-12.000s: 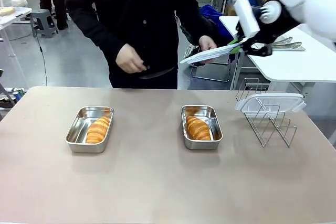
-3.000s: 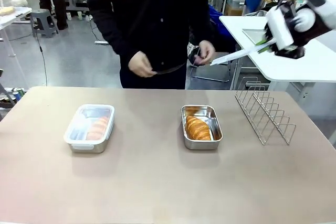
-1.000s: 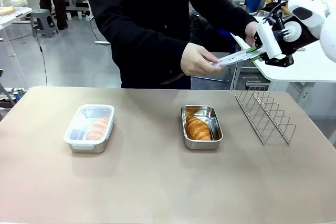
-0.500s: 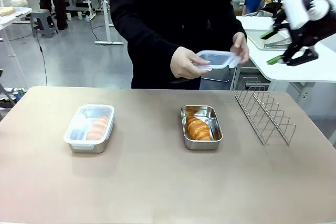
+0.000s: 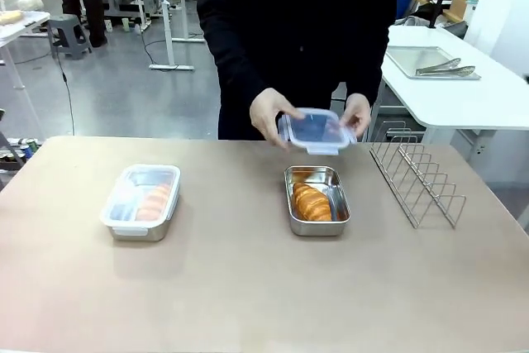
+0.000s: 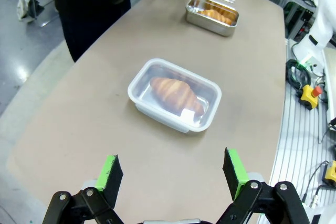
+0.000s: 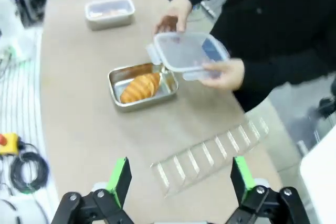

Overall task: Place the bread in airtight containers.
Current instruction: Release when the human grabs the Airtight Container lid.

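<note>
Change: clear lid [image 5: 316, 131] now out of the right gripper and in the person's two hands, lowered to just above the far end of the open tub [image 5: 317, 200]; right arm gone from the far right of the front view; lidded tub [image 5: 141, 202] and wire rack [image 5: 418, 182] unmoved.
Lid: held level, one hand [image 5: 270, 114] at its left edge, other hand [image 5: 357, 113] at its right; seen from the right wrist at [image 7: 187, 51], hovering beside the open tub [image 7: 142, 87], not yet on it.
Open tub: right of table centre, one croissant [image 5: 312, 202] inside, lying along its length; far rim fully visible below the lid in the front view.
Lidded tub: left of centre, second croissant [image 6: 174, 93] visible through the clear cover; in the front view only a blurred orange shape [image 5: 154, 202] under glare.
Left gripper [image 6: 172, 170]: green-padded fingers spread wide, nothing between them, above the near table edge, well apart from the lidded tub [image 6: 175, 95].
Right gripper [image 7: 181, 179]: fingers spread wide, empty, high above the table [image 7: 79, 124]; wire rack [image 7: 210, 156] below it, smeared by blur.
Cut off: person's head and shoulders above the front frame.
Hard to make out: small white patch on the near corner of the left lid, unreadable.
</note>
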`<action>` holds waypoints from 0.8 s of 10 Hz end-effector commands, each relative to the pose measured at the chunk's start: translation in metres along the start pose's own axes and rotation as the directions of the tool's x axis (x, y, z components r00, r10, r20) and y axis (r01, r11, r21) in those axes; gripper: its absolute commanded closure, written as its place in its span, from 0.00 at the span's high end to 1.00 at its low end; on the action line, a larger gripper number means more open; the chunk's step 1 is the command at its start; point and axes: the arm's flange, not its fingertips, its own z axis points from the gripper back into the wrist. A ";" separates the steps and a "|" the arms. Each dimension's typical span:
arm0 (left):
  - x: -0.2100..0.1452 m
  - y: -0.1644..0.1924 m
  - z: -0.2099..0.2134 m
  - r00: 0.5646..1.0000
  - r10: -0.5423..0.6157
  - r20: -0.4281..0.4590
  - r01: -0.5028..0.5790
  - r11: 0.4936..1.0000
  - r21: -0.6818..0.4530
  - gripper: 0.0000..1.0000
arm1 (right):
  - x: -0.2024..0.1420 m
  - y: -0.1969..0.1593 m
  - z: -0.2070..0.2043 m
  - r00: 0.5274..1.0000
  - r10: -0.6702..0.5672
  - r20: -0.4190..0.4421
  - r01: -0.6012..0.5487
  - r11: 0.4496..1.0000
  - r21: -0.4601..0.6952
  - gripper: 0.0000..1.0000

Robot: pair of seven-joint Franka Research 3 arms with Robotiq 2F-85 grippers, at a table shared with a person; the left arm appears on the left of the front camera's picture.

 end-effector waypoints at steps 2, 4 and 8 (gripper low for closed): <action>0.001 -0.001 0.001 1.000 -0.012 -0.003 0.012 1.000 -0.002 1.00 | -0.046 -0.001 0.020 0.985 -0.168 0.045 0.165 0.984 0.061 1.00; 0.001 -0.001 0.001 1.000 -0.012 -0.003 0.012 1.000 -0.002 1.00 | -0.055 -0.002 0.019 0.984 -0.173 0.041 0.170 0.982 0.079 1.00; 0.001 -0.001 0.001 1.000 -0.012 -0.003 0.012 1.000 -0.002 1.00 | -0.066 0.005 0.022 0.979 -0.202 0.028 0.200 0.977 0.068 1.00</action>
